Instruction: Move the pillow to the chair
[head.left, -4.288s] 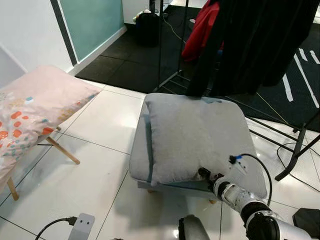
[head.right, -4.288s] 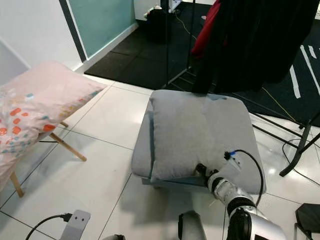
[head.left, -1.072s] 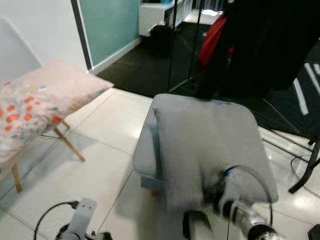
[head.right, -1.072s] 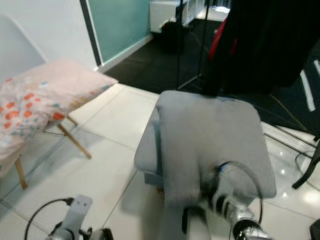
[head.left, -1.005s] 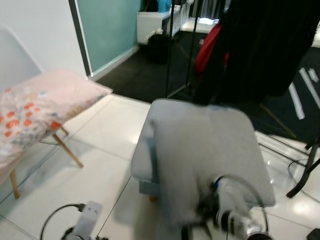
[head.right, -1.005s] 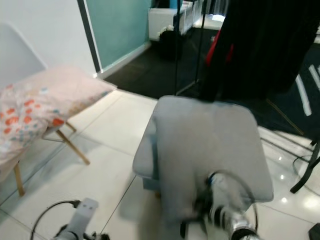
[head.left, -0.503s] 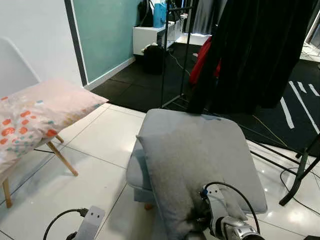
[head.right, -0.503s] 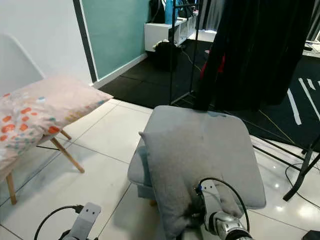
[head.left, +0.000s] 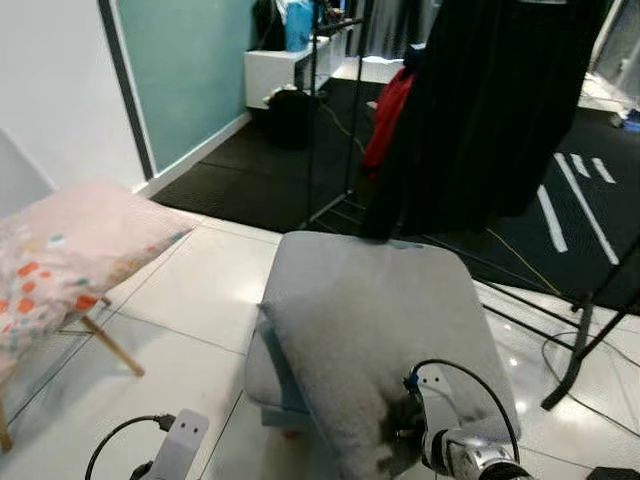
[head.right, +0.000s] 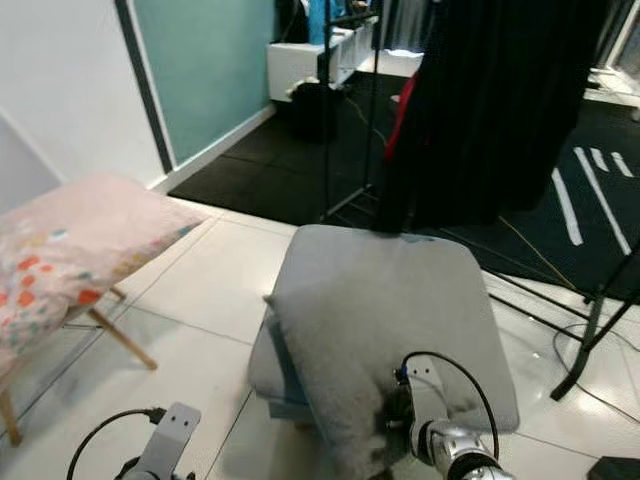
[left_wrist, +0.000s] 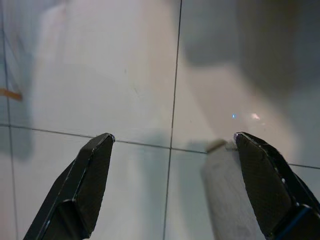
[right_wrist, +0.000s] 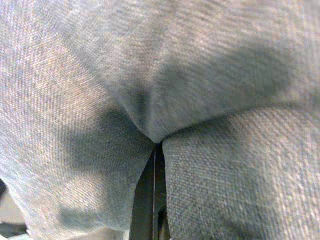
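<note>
Right gripper pinched tight on near corner of grey pillow, rest lying ahead on ottoman. Chair far left of gripper. Left gripper spread wide, empty, over floor.

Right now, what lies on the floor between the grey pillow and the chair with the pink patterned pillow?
Bare white floor tiles separate the grey pillow from the chair, as the left eye view shows.
</note>
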